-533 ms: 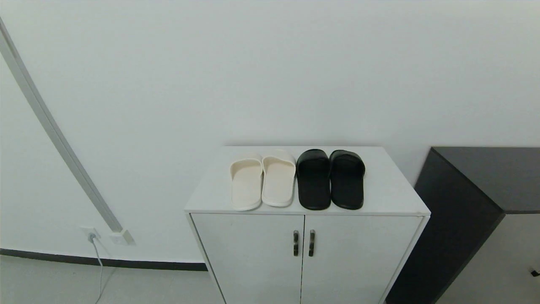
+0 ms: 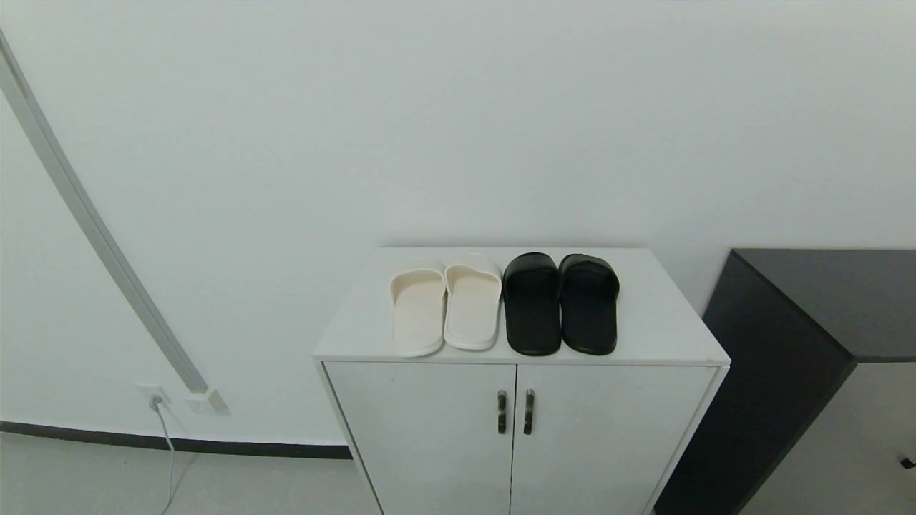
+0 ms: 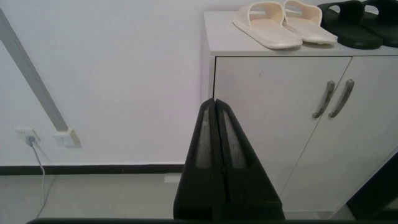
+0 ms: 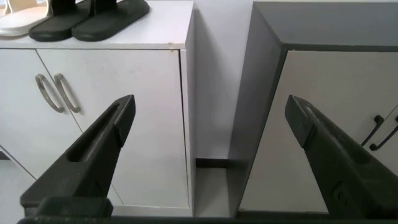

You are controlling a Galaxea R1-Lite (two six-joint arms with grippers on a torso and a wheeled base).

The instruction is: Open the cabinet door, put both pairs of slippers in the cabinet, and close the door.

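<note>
A white cabinet stands against the wall with both doors closed and two metal handles at the middle. On its top lie a cream pair of slippers on the left and a black pair of slippers on the right, side by side. My left gripper is shut and empty, low and off the cabinet's left front corner. My right gripper is open and empty, facing the gap between the white cabinet and the dark one; the black slippers show at that view's upper corner.
A dark cabinet stands close on the right, with a narrow gap between the two. On the wall to the left are a slanted cable duct and a socket with a cord running to the floor.
</note>
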